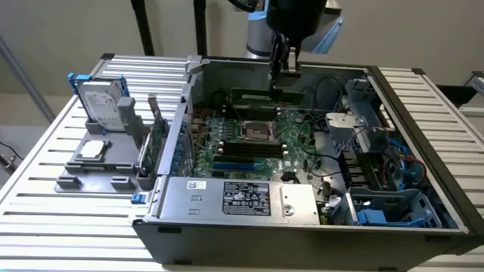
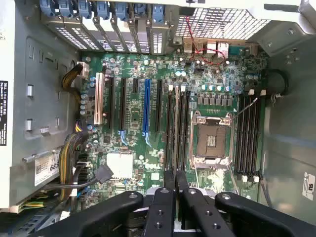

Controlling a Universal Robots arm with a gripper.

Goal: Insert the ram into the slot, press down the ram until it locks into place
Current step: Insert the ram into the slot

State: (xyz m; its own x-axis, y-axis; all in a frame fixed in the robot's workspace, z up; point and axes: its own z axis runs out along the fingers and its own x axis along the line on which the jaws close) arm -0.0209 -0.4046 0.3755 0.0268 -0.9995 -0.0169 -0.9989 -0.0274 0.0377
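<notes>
The arm was cut off at the top of the exterior view, and the gripper [image 1: 277, 84] reached down from there into the open case [image 1: 423, 113]. In the wrist view the black fingers [image 2: 160, 207] were cut off by the picture's edge, so their bases were hidden. They stood close together, with a thin dark strip between them that was hard to make out. In the exterior view the fingers pinched the ram [image 1: 253, 94] on its upper edge, a little to the right of its middle. The ram stood on edge, level, over the far side of the motherboard [image 1: 293, 122], beyond the socket [image 1: 255, 131]. Its lower edge lay near the black slots [image 1: 253, 105] there. Whether it touched a slot could not be told.

The case held the motherboard, a power supply [image 1: 250, 198] along its near side, and grey and blue drive cages [image 1: 378, 212] at the exterior view's right.

On the table [image 1: 45, 226], at the exterior view's left, a grey holder [image 1: 94, 170] carried an upright hard drive [image 1: 102, 105], a flat square chip [image 1: 92, 148] and a green card [image 1: 155, 139] on edge. All of these lay well apart from the gripper.
</notes>
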